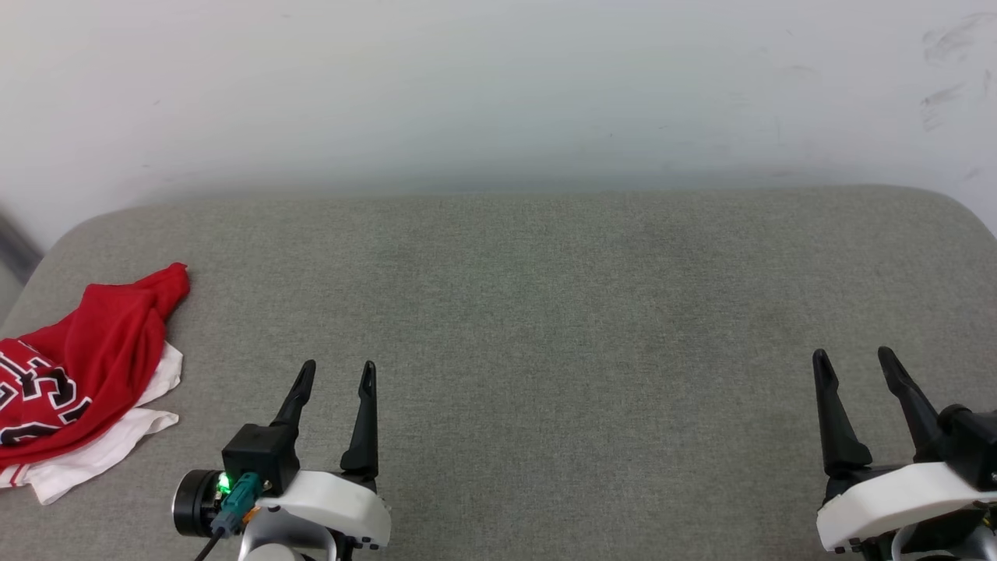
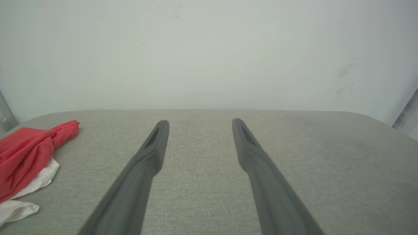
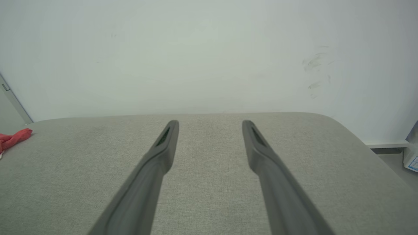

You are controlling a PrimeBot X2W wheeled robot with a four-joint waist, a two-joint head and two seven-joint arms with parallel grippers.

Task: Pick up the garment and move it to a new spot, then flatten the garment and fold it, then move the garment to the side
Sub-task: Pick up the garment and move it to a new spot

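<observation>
The garment (image 1: pixel 86 374), a red jersey with black white-outlined lettering and white cloth under it, lies crumpled at the left edge of the grey cushioned surface (image 1: pixel 545 327). It also shows at the left of the left wrist view as red and white cloth (image 2: pixel 26 153), and a red tip of the garment (image 3: pixel 14 137) reaches into the right wrist view's left edge. My left gripper (image 1: pixel 339 368) stands open to the right of the garment, apart from it, holding nothing. Far to the right my right gripper (image 1: pixel 853 357) is open as well, with nothing between its fingers.
A pale wall (image 1: pixel 498 93) rises right behind the cushioned surface, with dark scuff marks at its upper right. The surface has rounded corners at the far left and far right. A strip of floor and a white object (image 3: pixel 411 160) show past its right end.
</observation>
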